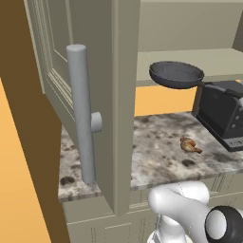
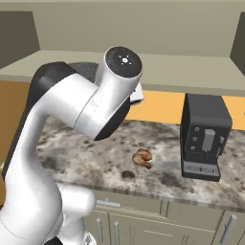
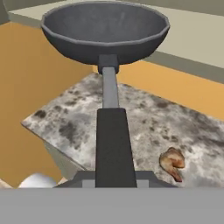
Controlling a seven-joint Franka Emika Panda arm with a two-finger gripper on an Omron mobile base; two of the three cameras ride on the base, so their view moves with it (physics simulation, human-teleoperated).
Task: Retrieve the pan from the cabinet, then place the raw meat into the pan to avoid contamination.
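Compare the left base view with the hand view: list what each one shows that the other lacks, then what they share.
Left base view alone: the open beige-grey panelled cabinet door with its long grey cylindrical bar handle, and the big black box-shaped appliance on the counter.

Hand view alone: the pan's thin straight dark handle, running down to the gripper at the bottom edge.

Both: the small round dark grey-black frying pan, off the counter; the small lumpy brownish-orange raw meat; the speckled stone countertop.

Arm (image 2: 72, 110) raised, elbow bent high; claw (image 3: 114, 181) clamped on pan (image 3: 105, 30) handle, held aloft.
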